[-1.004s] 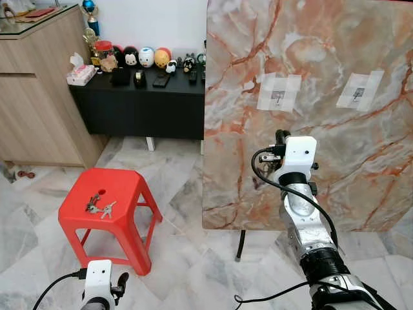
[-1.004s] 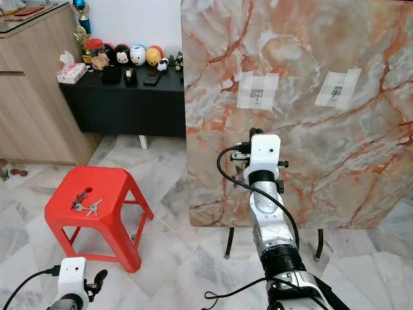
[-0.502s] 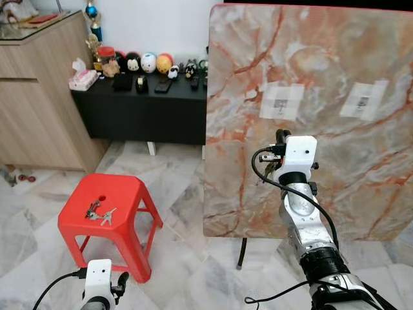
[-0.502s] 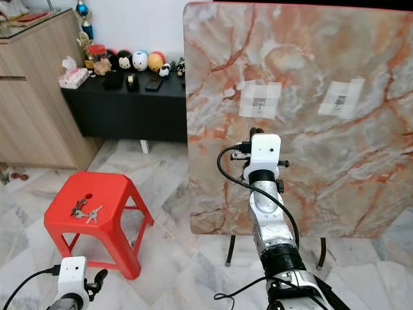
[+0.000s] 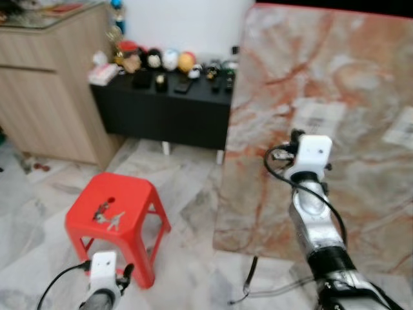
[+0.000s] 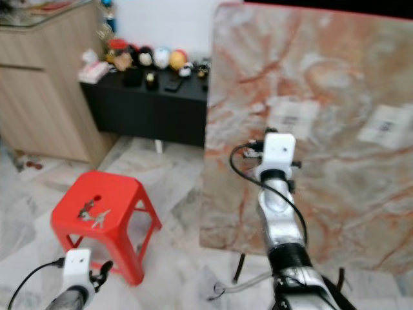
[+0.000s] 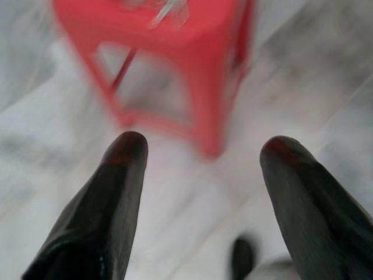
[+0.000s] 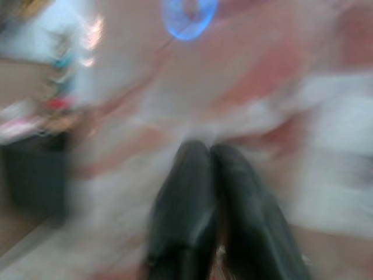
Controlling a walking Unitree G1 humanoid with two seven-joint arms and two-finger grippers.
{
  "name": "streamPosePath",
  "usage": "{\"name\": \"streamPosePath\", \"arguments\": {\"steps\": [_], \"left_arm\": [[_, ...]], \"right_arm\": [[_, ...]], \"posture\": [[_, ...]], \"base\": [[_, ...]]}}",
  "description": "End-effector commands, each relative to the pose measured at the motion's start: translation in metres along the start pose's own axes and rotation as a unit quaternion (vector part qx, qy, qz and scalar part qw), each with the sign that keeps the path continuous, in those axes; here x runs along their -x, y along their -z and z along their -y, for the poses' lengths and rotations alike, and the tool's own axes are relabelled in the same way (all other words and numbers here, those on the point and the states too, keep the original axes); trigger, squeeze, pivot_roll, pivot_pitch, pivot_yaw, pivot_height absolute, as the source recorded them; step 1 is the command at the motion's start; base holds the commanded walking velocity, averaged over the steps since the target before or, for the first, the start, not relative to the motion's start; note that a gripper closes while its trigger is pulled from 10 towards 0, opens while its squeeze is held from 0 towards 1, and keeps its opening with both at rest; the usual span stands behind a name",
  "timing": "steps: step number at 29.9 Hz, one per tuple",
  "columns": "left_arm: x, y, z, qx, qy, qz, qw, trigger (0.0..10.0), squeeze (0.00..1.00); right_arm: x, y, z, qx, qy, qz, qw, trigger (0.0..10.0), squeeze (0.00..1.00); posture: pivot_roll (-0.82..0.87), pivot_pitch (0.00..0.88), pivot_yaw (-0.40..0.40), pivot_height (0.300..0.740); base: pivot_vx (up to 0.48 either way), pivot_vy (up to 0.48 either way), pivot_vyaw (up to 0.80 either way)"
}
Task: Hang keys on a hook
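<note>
**Observer:** How far along are you?

**Operator:** One set of keys is grasped and carried to the board, I'd say. Other keys (image 5: 108,216) lie loose on top of the red stool (image 5: 132,194), near its centre hole. The hooks on the marble board (image 5: 335,90) are too blurred for me to make out.

**Observer:** And the fingers?

**Operator:** My left gripper (image 7: 201,153) hangs low, short of the stool, fingers spread wide and empty, keys well apart from them. My right gripper (image 8: 210,153) is raised before the board, fingers pressed together on a set of keys. Hanging that set remains.

Right pincer (image 8: 211,153) pressed closed before the blurred marble board (image 8: 262,76).
</note>
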State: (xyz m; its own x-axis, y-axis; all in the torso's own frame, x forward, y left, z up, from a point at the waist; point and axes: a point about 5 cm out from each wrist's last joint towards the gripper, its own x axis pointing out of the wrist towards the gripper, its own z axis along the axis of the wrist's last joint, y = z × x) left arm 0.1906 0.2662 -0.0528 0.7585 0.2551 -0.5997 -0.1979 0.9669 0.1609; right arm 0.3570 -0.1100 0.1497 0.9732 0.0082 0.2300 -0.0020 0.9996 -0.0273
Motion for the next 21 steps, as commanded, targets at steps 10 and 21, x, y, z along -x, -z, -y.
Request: {"name": "streamPosePath", "arguments": {"steps": [10, 21], "left_arm": [[-0.003, -0.006, 0.013, 0.013, 0.016, 0.006, 1.0, 10.0, 0.0], [-0.004, -0.006, 0.011, 0.012, 0.017, 0.003, 1.0, 10.0, 0.0]], "right_arm": [[0.002, -0.003, 0.023, 0.005, 0.042, 0.018, 0.999, 10.0, 0.0], [0.009, -0.012, 0.04, -0.009, 0.119, 0.037, 0.992, 10.0, 0.0]], "posture": [[0.16, 0.0, -0.045, 0.74], [0.16, 0.0, -0.041, 0.74]], "base": [[0.0, 0.0, 0.0], [0.0, 0.0, 0.0]]}}
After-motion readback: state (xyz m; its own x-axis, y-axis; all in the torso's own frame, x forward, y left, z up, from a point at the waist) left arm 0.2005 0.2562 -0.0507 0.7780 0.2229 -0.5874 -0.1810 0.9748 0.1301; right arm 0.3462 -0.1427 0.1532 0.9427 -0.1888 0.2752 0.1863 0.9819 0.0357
